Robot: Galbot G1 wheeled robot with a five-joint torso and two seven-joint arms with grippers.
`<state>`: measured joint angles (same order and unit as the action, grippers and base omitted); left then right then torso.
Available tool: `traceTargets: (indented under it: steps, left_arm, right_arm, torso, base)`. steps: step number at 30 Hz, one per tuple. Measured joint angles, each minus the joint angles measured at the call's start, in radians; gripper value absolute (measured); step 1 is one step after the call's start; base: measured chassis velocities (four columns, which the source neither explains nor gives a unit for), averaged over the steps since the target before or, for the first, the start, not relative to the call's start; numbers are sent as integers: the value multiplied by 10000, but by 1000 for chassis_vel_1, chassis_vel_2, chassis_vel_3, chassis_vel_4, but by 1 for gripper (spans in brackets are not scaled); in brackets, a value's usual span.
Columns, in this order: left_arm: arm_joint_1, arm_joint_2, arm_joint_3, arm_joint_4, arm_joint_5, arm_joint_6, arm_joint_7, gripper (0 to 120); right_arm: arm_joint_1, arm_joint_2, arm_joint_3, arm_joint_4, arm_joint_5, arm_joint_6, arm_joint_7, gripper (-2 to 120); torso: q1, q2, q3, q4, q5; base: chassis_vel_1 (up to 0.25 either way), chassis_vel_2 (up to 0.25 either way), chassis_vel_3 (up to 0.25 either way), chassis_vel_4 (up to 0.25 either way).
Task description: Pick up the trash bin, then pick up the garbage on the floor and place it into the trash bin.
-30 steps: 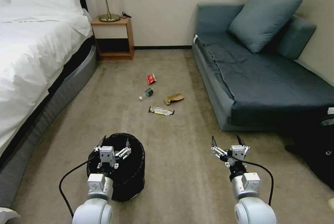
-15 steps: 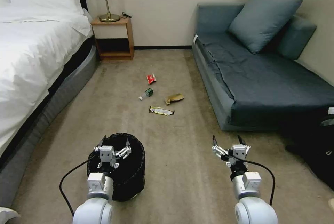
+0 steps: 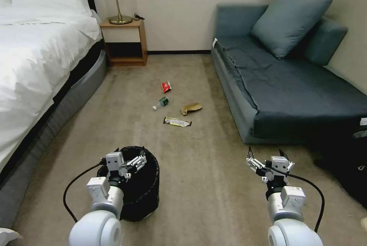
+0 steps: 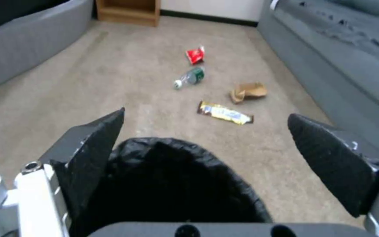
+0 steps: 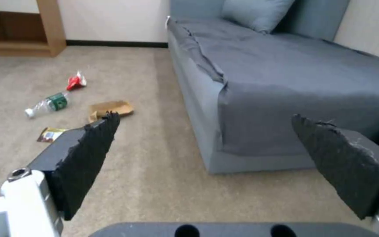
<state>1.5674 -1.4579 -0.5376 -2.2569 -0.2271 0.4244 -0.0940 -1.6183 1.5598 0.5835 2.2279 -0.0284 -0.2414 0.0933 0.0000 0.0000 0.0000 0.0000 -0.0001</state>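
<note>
The trash bin (image 3: 147,190), squat and lined with a crinkled black bag, stands on the carpet near me at the left; its black rim (image 4: 172,177) sits just below my left gripper. My left gripper (image 3: 123,155) hovers open over the bin's near rim, nothing between its fingers (image 4: 97,138). My right gripper (image 3: 265,151) hangs open over bare carpet to the right, pads (image 5: 88,154) wide apart. The garbage lies farther ahead: a red packet (image 3: 166,86), a clear bottle (image 3: 161,103), crumpled brown paper (image 3: 190,107) and a gold-and-dark wrapper (image 3: 177,122).
A white bed (image 3: 34,66) runs along the left, a blue-grey sofa (image 3: 290,89) along the right, and a wooden nightstand (image 3: 124,41) with a lamp stands at the far wall. A dark bag (image 3: 349,169) sits on the floor at the right. Open carpet lies between bin and litter.
My left arm has risen a little and its gripper has stayed over the bin. My right arm has shifted to the right. Bin and litter have not moved.
</note>
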Motion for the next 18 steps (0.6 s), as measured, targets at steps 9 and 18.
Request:
traceTargets:
  steps: [9,18]
  left_arm:
    - [259,2209,-1528,-816,-2968,2328,-2416,100]
    - [-7,3347,-2441,-93,-5808,3216,-4036,100]
  right_arm:
    - [121,-390,-184,-312,63,-42,17,100]
    - [547,-346,-490,-663,69,-40,22,100]
  torso:
    - [0,0,-1,0,1]
    - [0,1,0,2,-1]
  base:
    - [0,0,0,0]
    - [0,0,0,0]
